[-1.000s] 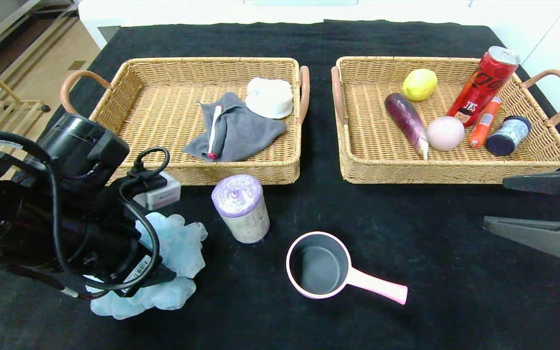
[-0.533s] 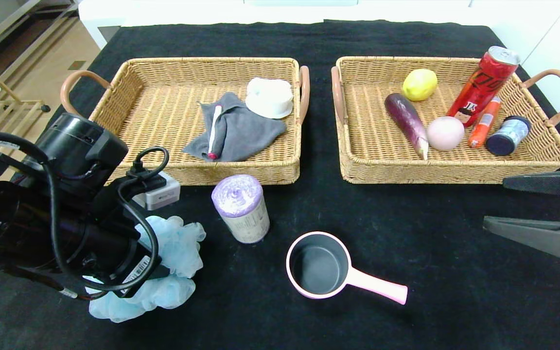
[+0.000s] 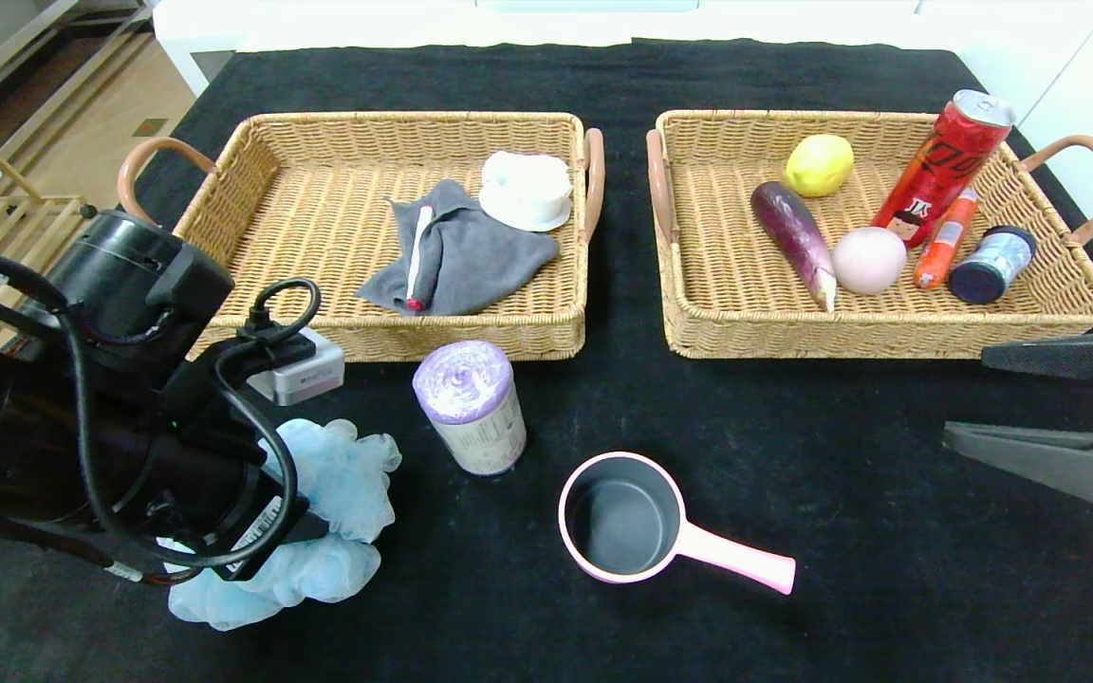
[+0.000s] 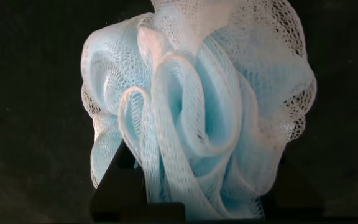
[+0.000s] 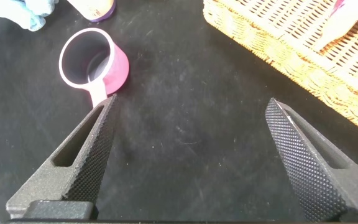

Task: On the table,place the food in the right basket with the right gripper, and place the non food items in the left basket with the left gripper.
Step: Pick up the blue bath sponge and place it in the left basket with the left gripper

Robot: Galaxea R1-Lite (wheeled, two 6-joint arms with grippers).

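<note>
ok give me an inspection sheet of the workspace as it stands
surface: table under black fuzzy cloth.
job's things: bath pouf, bag roll and pink saucepan lie outside the baskets; eggplant, peach ball and soda can sit in the right basket.
clutter: grey cloth and white tub in the left basket; lemon, orange tube, small jar with the food.
grippers: left pincer closed on the pouf; right pincer open, parked at the right edge.
cables: black cable loop on the left arm.
surroundings: wooden floor to the left.
</note>
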